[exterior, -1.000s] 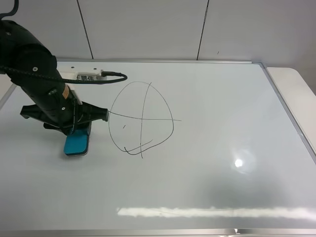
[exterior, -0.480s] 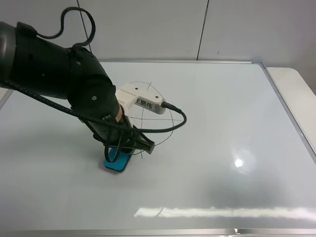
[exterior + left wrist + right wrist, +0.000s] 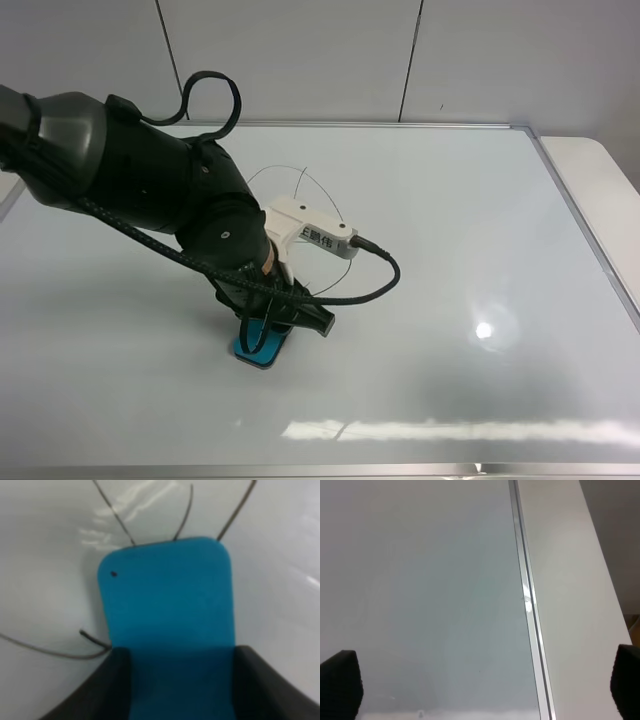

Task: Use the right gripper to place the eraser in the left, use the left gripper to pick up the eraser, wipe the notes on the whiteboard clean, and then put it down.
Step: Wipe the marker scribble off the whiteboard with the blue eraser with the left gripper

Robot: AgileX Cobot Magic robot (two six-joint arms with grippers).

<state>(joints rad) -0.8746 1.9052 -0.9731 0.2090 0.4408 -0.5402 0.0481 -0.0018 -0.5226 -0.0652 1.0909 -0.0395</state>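
Whiteboard [image 3: 480, 250] lies flat under both arms. Left gripper [image 3: 268, 335]: jaws clamped on the eraser. Right gripper [image 3: 482, 685]: jaws spread wide, only board surface and its frame edge between them. Eraser [image 3: 167, 605] sits flat on the board, teal end sticking out past the left fingertips. Notes [image 3: 114, 512]: strokes run just beyond that end (part hidden under the arm).

One whiteboard [image 3: 480, 230]. One eraser [image 3: 258, 350]. One scribble of notes [image 3: 115, 515], partly hidden. Two grippers: left gripper [image 3: 273, 322], right gripper [image 3: 484, 685]. One white labelled box [image 3: 312, 230], one black cable [image 3: 385, 280] plugged into it.
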